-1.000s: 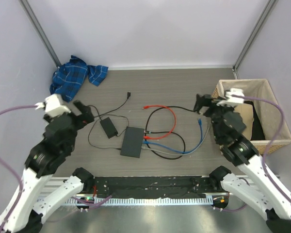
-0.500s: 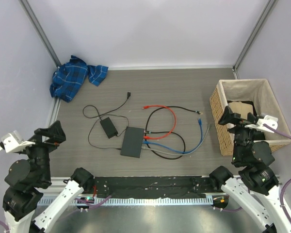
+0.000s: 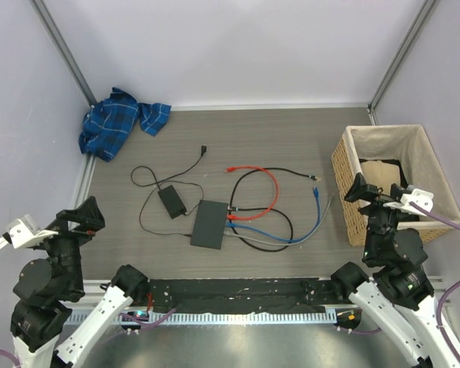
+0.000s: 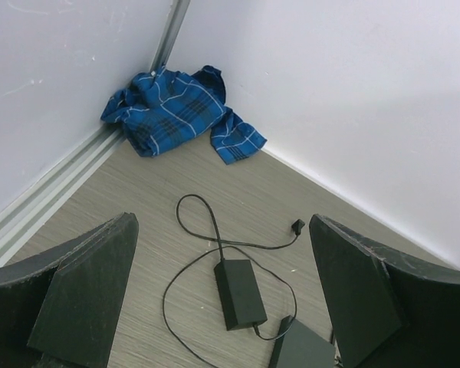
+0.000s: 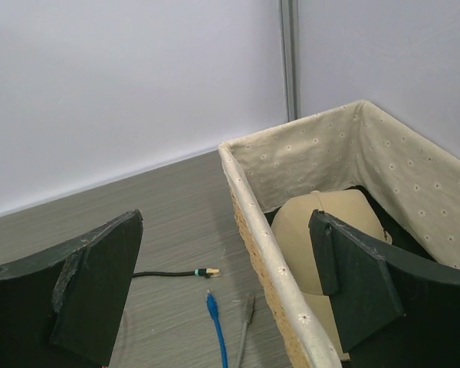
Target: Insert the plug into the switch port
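The switch (image 3: pixel 208 224), a flat dark grey box, lies mid-table with red, blue, black and grey cables plugged into its right edge. Only its corner (image 4: pixel 303 349) shows in the left wrist view. Loose plugs lie on the table: the adapter cord's small black plug (image 3: pixel 204 150), a red one (image 3: pixel 230 167), a black cable's end (image 3: pixel 316 178), a blue one (image 3: pixel 315 193) and a grey one (image 3: pixel 330 201). My left gripper (image 3: pixel 80 217) is open and empty at the near left. My right gripper (image 3: pixel 366 192) is open and empty beside the basket.
A chunky black adapter brick (image 3: pixel 172 201) with a thin looped cord lies left of the switch. A blue plaid cloth (image 3: pixel 123 121) is bunched in the far left corner. A wicker basket (image 3: pixel 343 180) with a tan cap (image 5: pixel 330 230) stands at the right.
Both arms have drawn back from over the table to the near corners. Since half a second ago they have barely moved. Nothing on the table has shifted.
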